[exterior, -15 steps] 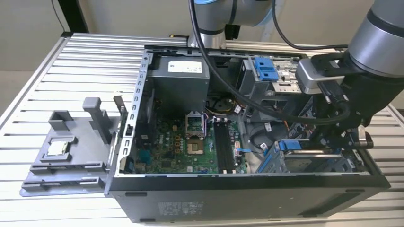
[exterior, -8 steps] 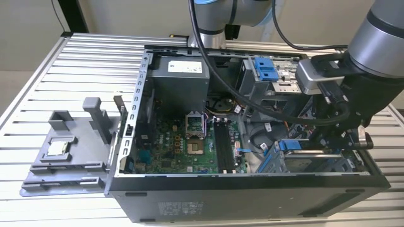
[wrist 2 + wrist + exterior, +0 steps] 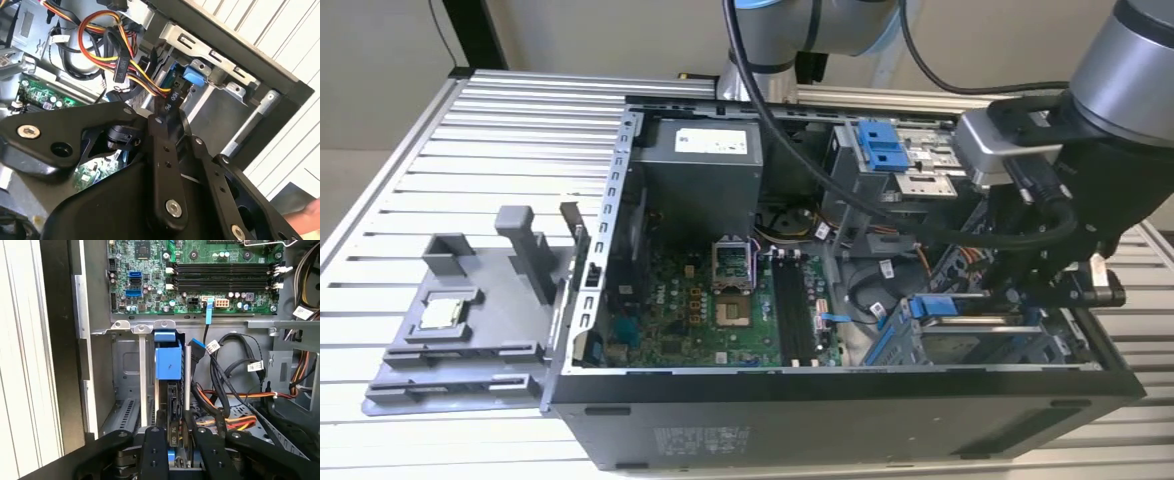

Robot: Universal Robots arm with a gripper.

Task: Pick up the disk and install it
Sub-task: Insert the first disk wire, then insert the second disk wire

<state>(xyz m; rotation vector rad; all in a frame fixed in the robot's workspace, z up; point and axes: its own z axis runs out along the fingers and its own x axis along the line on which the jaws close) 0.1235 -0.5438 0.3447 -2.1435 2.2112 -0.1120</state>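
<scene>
Much of the disk (image 3: pixel 167 365) is hidden from us: in the first wrist view it stands on edge and we meet it edge-on, so only its bright blue bracket and a thin dark rim show, its flat faces turned away and its near end cut off behind the black linkage of the hand (image 3: pixel 175 440). The two fingers (image 3: pixel 154 450) are drawn in close, one against each face of the disk with no visible gap, so we read the hand as nearly closed, gripping the disk. The disk sits in a slot of the metal drive cage (image 3: pixel 127 370), its blue end pointing toward the green motherboard (image 3: pixel 150 265); how deep it is seated we cannot tell. In the second wrist view the linkage blocks much of the cage, and a thin pale sliver shows between the fingers, near red, orange and yellow cables (image 3: pixel 100 25). In the exterior view the cage lies at about four o'clock in the open computer case (image 3: pixel 827 420), and the arm (image 3: pixel 1121 70) comes down over it from two o'clock, hiding the fingertips and all of the disk but its blue end. At nine o'clock on the slatted worktop (image 3: pixel 494 150), well apart from the hand, a grey fixture (image 3: pixel 494 370) carries a small square processor chip (image 3: pixel 443 312).
</scene>
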